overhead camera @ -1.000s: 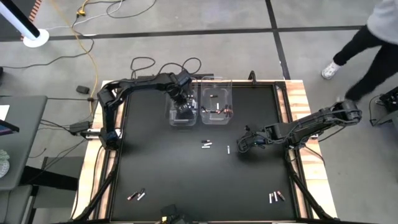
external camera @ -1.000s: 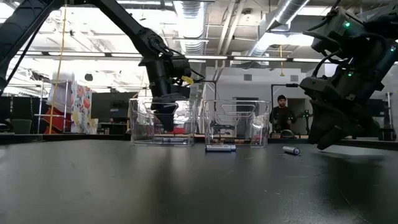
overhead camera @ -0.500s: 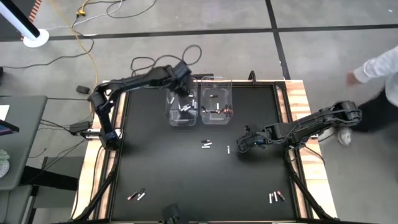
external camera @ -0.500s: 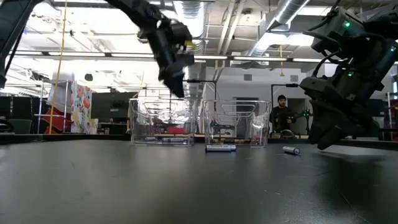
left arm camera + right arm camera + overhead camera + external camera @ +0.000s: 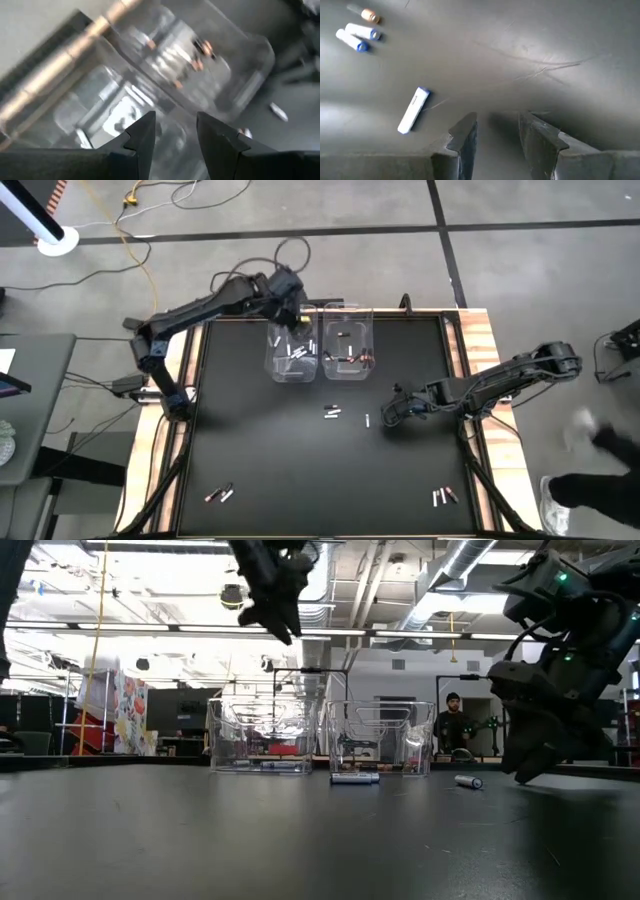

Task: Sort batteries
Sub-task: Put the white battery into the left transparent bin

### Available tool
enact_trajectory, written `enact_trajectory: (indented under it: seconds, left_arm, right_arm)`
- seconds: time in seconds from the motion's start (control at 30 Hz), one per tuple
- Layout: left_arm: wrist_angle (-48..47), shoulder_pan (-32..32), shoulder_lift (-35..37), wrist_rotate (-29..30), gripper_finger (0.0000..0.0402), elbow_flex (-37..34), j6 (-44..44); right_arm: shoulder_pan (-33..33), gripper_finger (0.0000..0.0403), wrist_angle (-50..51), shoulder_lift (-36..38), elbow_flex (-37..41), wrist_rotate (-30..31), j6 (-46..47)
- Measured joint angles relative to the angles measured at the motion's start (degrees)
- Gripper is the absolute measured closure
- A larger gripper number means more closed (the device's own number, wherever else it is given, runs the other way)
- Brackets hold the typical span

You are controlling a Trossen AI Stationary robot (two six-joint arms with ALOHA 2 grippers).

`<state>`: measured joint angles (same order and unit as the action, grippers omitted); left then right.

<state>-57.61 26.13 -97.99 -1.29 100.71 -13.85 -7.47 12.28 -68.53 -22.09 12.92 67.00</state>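
Lying scattered over the black table (image 5: 260, 450), the batteries sit in several small groups: a white one (image 5: 367, 420) alone near the middle, with a little cluster (image 5: 332, 412) just to its left; a few (image 5: 219, 494) near the front left corner; and another few (image 5: 444, 497) near the front right corner. More batteries rest inside the two clear bins at the back of the table, whitish ones in the left bin (image 5: 291, 352) and reddish and dark ones in the right bin (image 5: 348, 350); the bins stand side by side, just about touching. The right gripper (image 5: 388, 416) hangs low over the table just beside the lone white battery, its fingers parted with nothing between them; its wrist camera shows that battery (image 5: 413, 110) lying apart from the fingers (image 5: 465, 137), with the cluster (image 5: 358, 31) farther off. The left gripper (image 5: 296, 320) is raised high above the back edge of the left bin, its fingers (image 5: 145, 132) a narrow way apart and holding nothing, the bins below it. A person (image 5: 452, 724) stands in the room behind the table.
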Motion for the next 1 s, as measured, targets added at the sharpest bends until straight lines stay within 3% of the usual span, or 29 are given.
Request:
enact_trajectory:
  seconds: [0.2, 0.37, 0.53, 0.73, 1.0]
  left_arm:
    - [0.2, -12.0, 1.5, 1.3, 0.0262, -3.9, -2.3]
    - [11.0, -22.6, 1.5, 9.2, 0.0262, -10.5, -8.4]
    - [20.5, -30.5, 1.4, 12.3, 0.0262, -18.7, -15.1]
    - [21.0, -37.5, 1.4, 18.6, 0.0262, -25.6, -21.2]
    - [22.8, -43.3, 8.5, 25.3, 0.0262, -37.2, -24.2]
  right_arm:
    - [-3.3, 0.0239, -0.2, 0.0, -0.1, -0.7, -1.5]
    - [-7.0, 0.0239, 3.8, 0.0, -2.6, -0.7, -1.7]
    - [-10.4, 0.0239, 3.9, 0.0, -6.4, -0.7, -2.6]
    - [-12.3, 0.0242, 9.3, 0.0, -13.6, -0.2, -1.3]
    - [-13.3, 0.0271, 22.4, -1.0, -28.4, 8.4, 2.2]
